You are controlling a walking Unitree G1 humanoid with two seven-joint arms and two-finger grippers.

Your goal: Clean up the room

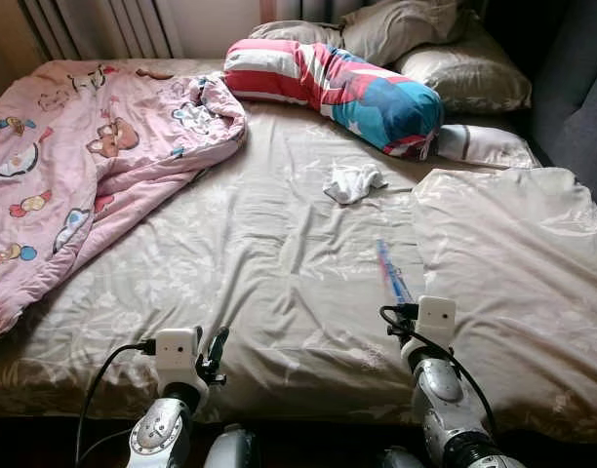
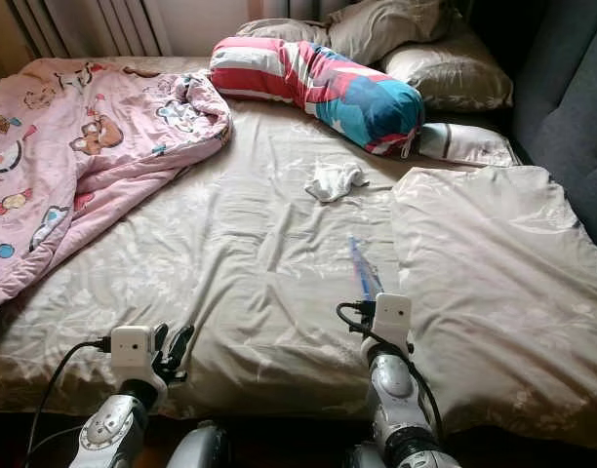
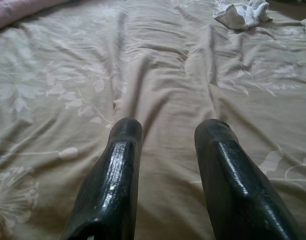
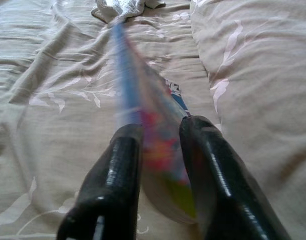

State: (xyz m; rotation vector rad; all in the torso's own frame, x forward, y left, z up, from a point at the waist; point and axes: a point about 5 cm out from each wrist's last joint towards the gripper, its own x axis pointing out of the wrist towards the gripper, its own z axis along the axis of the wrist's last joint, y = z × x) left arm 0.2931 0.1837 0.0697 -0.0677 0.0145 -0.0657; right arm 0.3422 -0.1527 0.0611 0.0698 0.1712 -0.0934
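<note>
Bed (image 1: 279,283): pink quilt (image 1: 84,166) at 10 o'clock, bolster (image 1: 338,88) at 12, white cloth (image 1: 352,182) near centre. Right gripper (image 4: 158,135) at 5 o'clock pinches a colourful book (image 4: 143,100). Left gripper (image 3: 165,135) at 7: fingers spread, holding nothing.

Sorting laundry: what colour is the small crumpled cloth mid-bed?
White; the crumpled cloth shows best in the left eye view.

Right hand (image 2: 369,292) grips colourful book (image 2: 361,268) over bed (image 2: 259,244).
</note>
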